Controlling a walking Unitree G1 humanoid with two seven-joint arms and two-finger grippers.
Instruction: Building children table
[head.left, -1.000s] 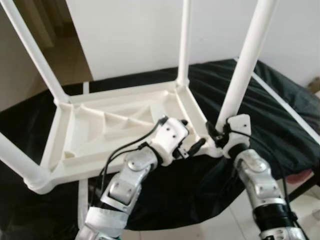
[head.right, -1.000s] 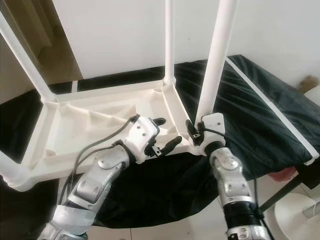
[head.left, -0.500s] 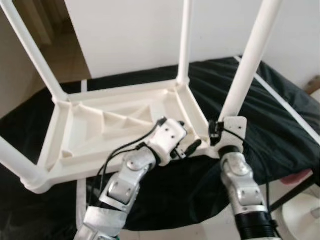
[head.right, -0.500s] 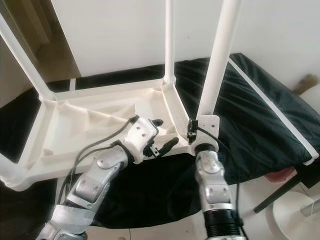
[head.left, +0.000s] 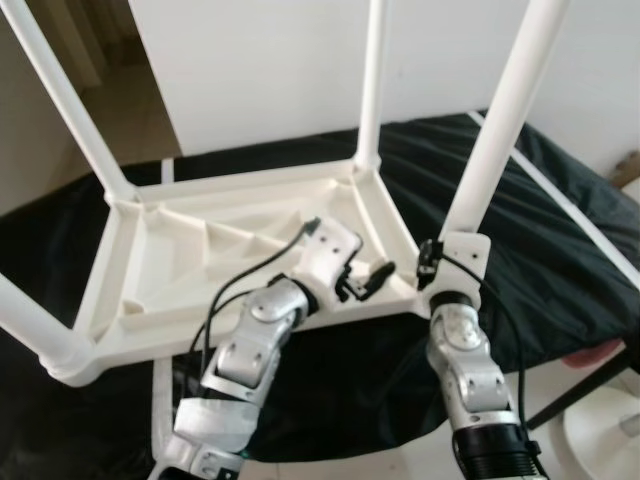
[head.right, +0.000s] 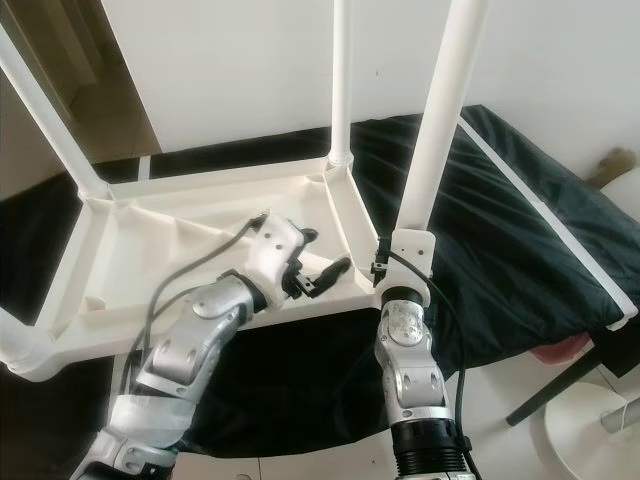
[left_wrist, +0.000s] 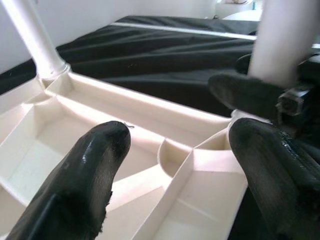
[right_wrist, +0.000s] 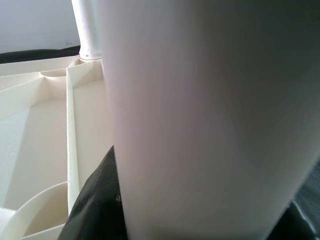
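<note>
A white plastic children's table (head.left: 200, 250) lies upside down on a black cloth, its legs pointing up. My right gripper (head.left: 440, 265) is shut on the base of the near right leg (head.left: 495, 130), where it meets the table's corner. In the right wrist view that leg (right_wrist: 200, 100) stands between the black fingers (right_wrist: 95, 200). My left gripper (head.left: 362, 268) is open just above the ribbed underside, beside the same corner. The left wrist view has its fingertips (left_wrist: 105, 145) apart over the corner ribs, holding nothing.
The other legs rise at the far right (head.left: 370, 90), far left (head.left: 70, 110) and near left (head.left: 35, 325). The black cloth (head.left: 560, 240) covers a raised surface that ends near my body. A white wall stands behind, with a doorway at the far left. A white round object (head.left: 600, 430) sits on the floor at the right.
My left gripper has moved a little farther in over the table's underside. My right forearm has swung inward to stand more upright under the leg, still holding it.
</note>
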